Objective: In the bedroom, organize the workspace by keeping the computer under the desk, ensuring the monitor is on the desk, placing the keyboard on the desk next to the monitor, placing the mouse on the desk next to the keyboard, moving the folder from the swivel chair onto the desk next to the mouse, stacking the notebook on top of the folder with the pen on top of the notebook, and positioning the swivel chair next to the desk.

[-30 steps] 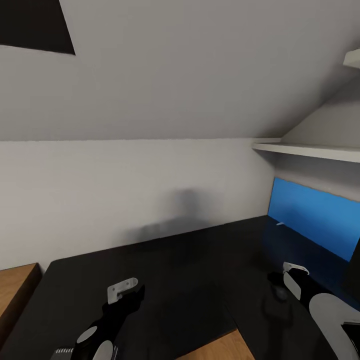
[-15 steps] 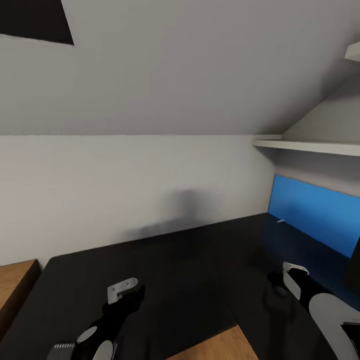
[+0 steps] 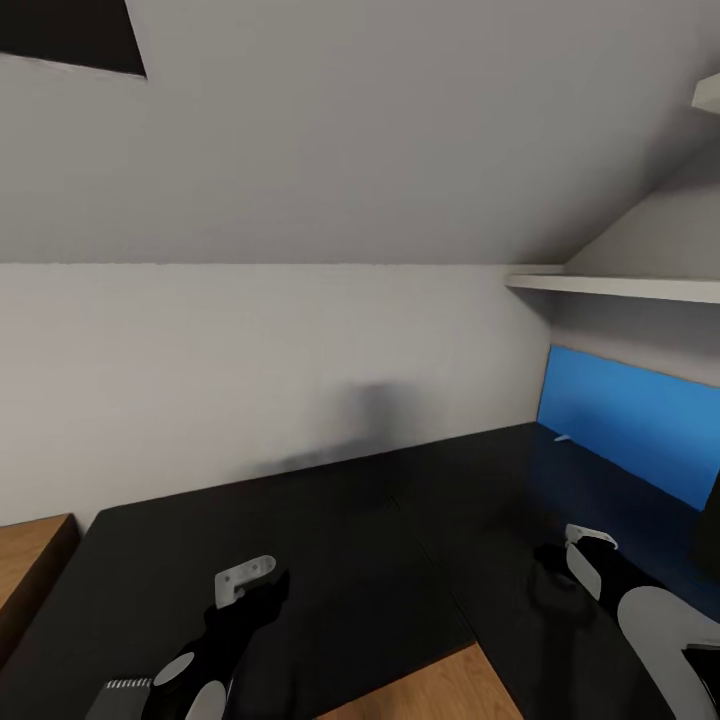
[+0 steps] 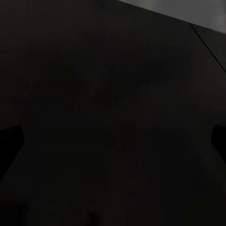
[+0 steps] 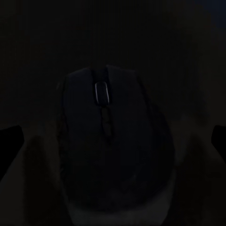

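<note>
Scanning from the left of the head view: the dark skylight (image 3: 70,35) sits in the sloped wall and a low wood cabinet (image 3: 30,560) stands just beside the end of the desk (image 3: 330,540).

1. Left hand (image 3: 262,592): hovers low over the bare black top. In its wrist view the two fingers (image 4: 9,141) stand wide apart and carry nothing.
2. Desk: the L-shaped top is bare across the middle. A strip of wood floor (image 3: 430,695) shows in the inner corner.
3. Right hand (image 3: 556,562): positioned over the right wing of the desk. Its wrist view is very dark. The mouse (image 5: 110,141) lies centred between the fingers, which stand wide on either side and appear clear of it. Judgement: the mouse rests on the desk, released rather than gripped.
4. Blue back panel (image 3: 620,420): runs along the rear of the right wing, under a white shelf (image 3: 620,288).

Change over the last second: the whole picture has shifted. The wall line sits higher and so does the cabinet, while both hands keep their places in the frame. This is camera motion, not motion of the objects.

Consequence for the task: the mouse placement looks complete, and the robot is probably repositioning for the next item
</note>
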You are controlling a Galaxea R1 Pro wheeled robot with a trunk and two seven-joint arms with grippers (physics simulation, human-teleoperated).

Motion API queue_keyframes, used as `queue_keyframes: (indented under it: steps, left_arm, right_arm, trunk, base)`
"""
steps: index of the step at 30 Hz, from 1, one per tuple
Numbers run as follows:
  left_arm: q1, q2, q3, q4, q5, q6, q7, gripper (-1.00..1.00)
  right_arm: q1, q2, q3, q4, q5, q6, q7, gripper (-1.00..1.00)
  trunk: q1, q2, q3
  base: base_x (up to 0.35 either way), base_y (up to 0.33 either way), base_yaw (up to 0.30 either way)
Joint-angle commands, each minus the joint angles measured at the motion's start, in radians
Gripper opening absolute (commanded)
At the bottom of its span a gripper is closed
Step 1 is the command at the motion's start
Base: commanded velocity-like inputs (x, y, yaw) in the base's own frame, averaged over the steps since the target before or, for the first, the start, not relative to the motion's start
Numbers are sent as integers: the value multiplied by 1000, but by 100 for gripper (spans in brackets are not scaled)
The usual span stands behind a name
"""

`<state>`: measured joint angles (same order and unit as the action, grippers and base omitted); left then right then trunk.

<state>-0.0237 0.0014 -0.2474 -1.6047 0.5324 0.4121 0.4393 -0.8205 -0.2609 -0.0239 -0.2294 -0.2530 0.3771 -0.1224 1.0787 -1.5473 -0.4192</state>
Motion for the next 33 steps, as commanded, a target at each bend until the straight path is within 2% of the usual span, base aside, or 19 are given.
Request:
queue_keyframes:
  steps: [1,28,33]
  left_arm:
    - [-1,0,-1,-1,9,2,9,100]
    - [-1,0,-1,-1,9,2,9,100]
    - [-1,0,-1,-1,9,2,9,100]
  right_arm:
    - [0,0,-2,-2,-8,5,-5,100]
    - [0,0,-2,-2,-6,5,-5,100]
    - [0,0,-2,-2,-6,5,-5,100]
  trunk:
    - [0,-1,-1]
    - [0,-1,-1]
    - [11,-22,-11]
  base:
    - [0,0,0]
    - [0,0,0]
    - [0,0,0]
